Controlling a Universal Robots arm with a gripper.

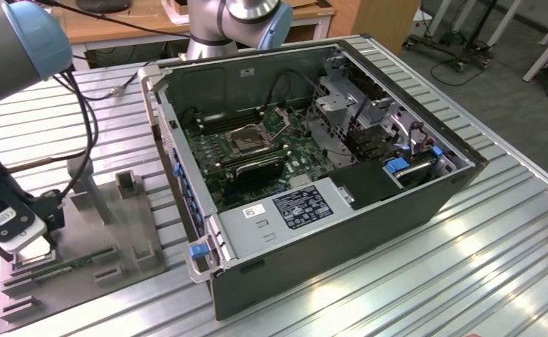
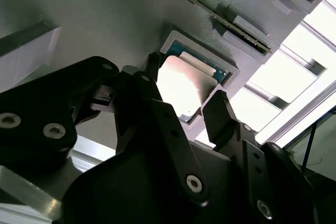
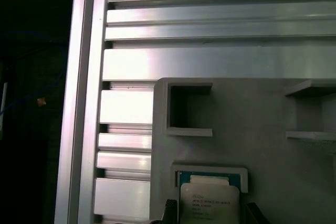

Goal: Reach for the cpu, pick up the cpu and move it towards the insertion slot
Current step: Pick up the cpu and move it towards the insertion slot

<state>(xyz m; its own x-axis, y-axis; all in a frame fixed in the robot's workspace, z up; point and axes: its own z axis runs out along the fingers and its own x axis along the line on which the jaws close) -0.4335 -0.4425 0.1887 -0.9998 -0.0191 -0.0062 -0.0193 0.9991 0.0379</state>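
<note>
Your black two-finger gripper point(image 2: 186, 83) hangs low over the flat grey plastic tray point(image 1: 114, 235), spread wide and unclenched, one black finger point(image 2: 223, 116) on each side of the small square silvery cpu point(image 3: 209, 201) with slim gaps to its edges, so it grips nothing. The cpu lies flat in a square recess at the tray's edge, teal rim showing around it in both wrist views. The insertion slot point(image 1: 252, 140), a shiny silver-framed square socket with a dark centre, sits well apart from the tray on the green circuit board point(image 1: 297, 158) inside the open black computer case point(image 1: 349, 235) beside the tray.
</note>
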